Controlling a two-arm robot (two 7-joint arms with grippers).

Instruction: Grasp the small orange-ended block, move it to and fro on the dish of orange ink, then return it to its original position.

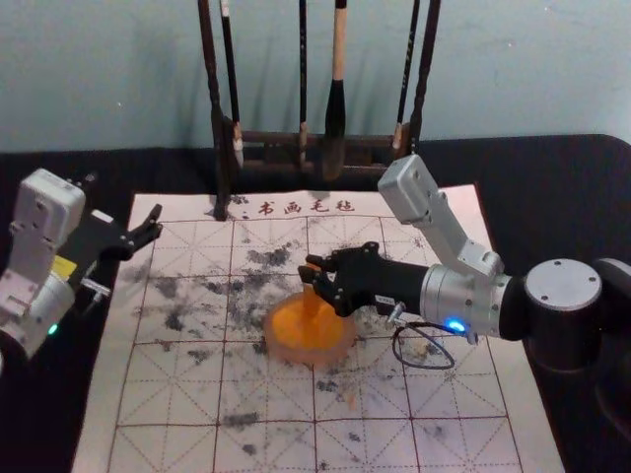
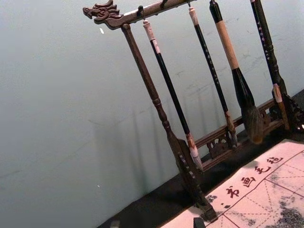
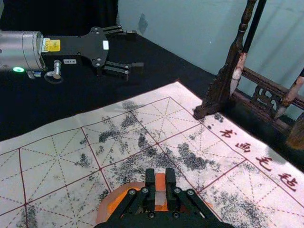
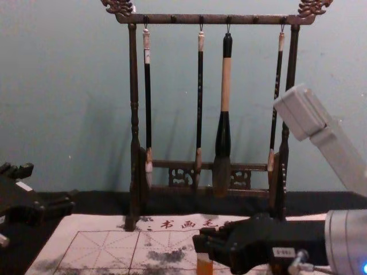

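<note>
My right gripper [image 1: 317, 277] reaches in over the round dish of orange ink [image 1: 280, 347]. It is shut on the small block [image 1: 313, 265], which stands upright over the ink; whether its lower end touches the ink cannot be told. In the right wrist view the block [image 3: 160, 182] is pinched between the two fingers of the right gripper [image 3: 160, 190], with the dish [image 3: 105, 208] behind. The chest view shows the block's orange lower end [image 4: 205, 267] below the fingers. My left gripper [image 1: 124, 204] stays parked open at the left edge of the mat.
A white gridded felt mat [image 1: 177, 394] with black ink stains lies on the black table [image 1: 552, 187]. Behind it stands a dark wooden rack [image 4: 133, 120] hung with several brushes, among them a large one [image 4: 224, 120]. The rack's feet reach the mat's back edge.
</note>
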